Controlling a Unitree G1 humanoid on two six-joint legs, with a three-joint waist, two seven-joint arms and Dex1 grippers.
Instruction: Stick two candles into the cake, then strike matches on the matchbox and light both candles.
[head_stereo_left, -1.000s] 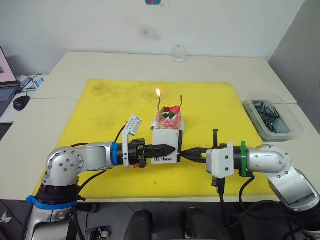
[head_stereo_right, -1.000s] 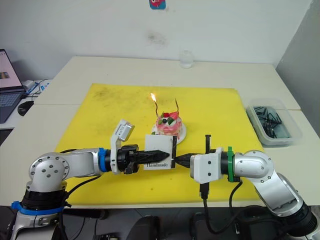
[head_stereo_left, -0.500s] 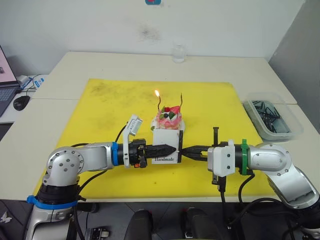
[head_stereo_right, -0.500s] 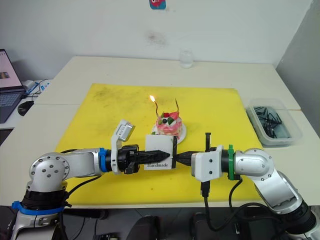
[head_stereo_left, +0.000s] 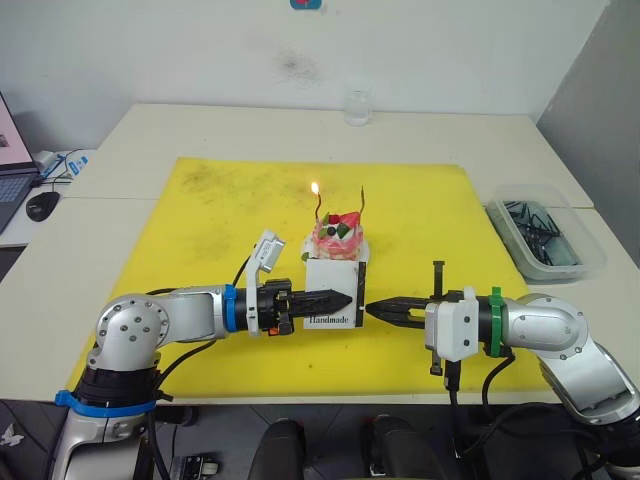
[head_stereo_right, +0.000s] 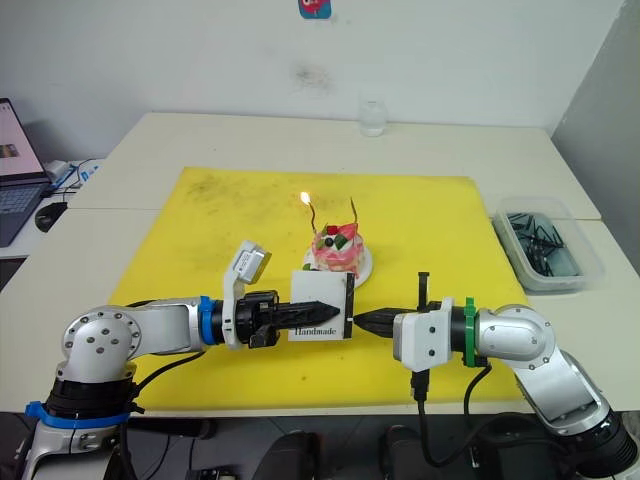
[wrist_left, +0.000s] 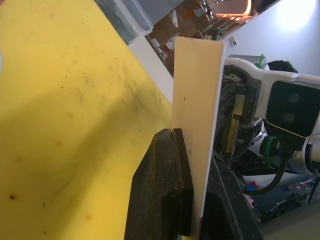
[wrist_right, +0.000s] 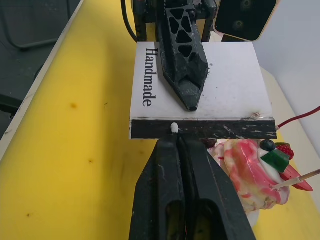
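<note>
The pink-and-white cake (head_stereo_left: 338, 238) stands on its white plate on the yellow mat. Two thin candles rise from it: the left candle (head_stereo_left: 319, 207) burns with a small flame, the right candle (head_stereo_left: 362, 203) shows no flame. In front of the cake, my left gripper (head_stereo_left: 345, 299) is shut on the white matchbox (head_stereo_left: 333, 290), holding it upright on edge. From the right, my right gripper (wrist_right: 177, 142) is shut on a match (wrist_right: 173, 127), whose pale head sits at the box's black strip (wrist_right: 225, 129).
A clear plastic bin (head_stereo_left: 545, 238) with dark items stands at the table's right edge. A glass (head_stereo_left: 357, 105) is at the back centre. A mouse (head_stereo_left: 42, 205) and part of a laptop lie at the far left. The yellow mat (head_stereo_left: 220, 210) covers the middle.
My right gripper has drawn back a little to the right, away from the matchbox. The left arm, the box and the cake have stayed put.
</note>
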